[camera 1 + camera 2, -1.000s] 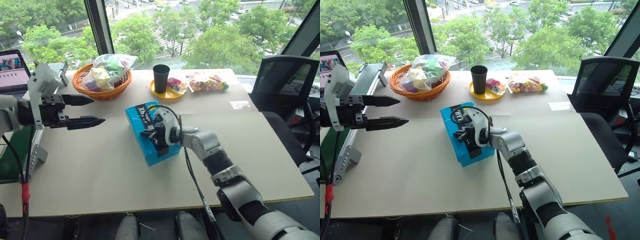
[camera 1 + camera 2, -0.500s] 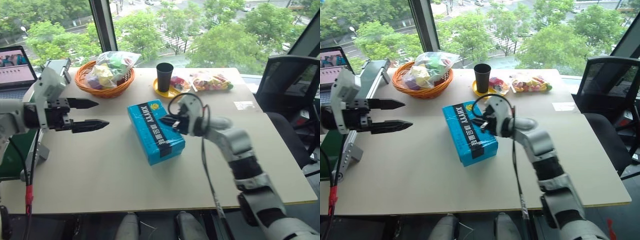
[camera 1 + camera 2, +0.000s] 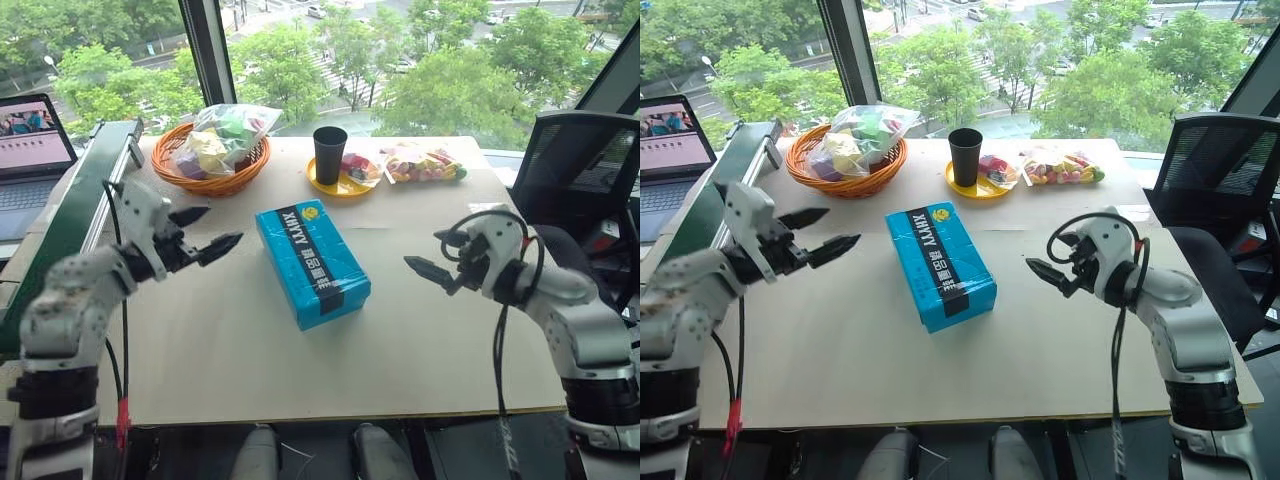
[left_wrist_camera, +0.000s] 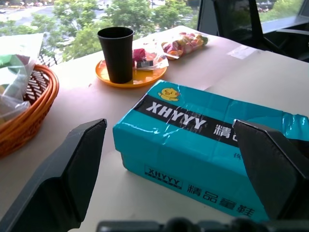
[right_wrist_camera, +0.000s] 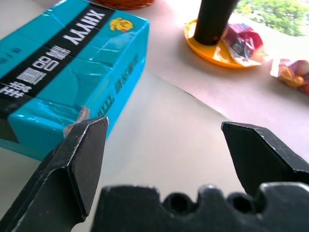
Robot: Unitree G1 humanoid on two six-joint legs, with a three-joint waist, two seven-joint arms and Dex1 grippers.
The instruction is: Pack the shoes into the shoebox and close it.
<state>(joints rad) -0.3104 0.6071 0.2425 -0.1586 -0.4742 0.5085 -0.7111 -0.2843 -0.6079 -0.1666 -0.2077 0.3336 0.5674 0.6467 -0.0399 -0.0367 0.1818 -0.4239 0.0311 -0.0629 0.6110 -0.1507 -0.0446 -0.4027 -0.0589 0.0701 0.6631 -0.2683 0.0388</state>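
Glossy rectangular blue cardboard shoebox (image 3: 311, 262), seemingly taped

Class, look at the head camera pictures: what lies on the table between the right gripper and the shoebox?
Nothing: in the left eye view, bare table separates the open right gripper from the closed shoebox.

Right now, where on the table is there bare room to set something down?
Bare: the near strip in front of the shoebox, and the patches between it and each gripper. Crowded: the far edge, with the basket, the black cup on its yellow plate and the snack bag.
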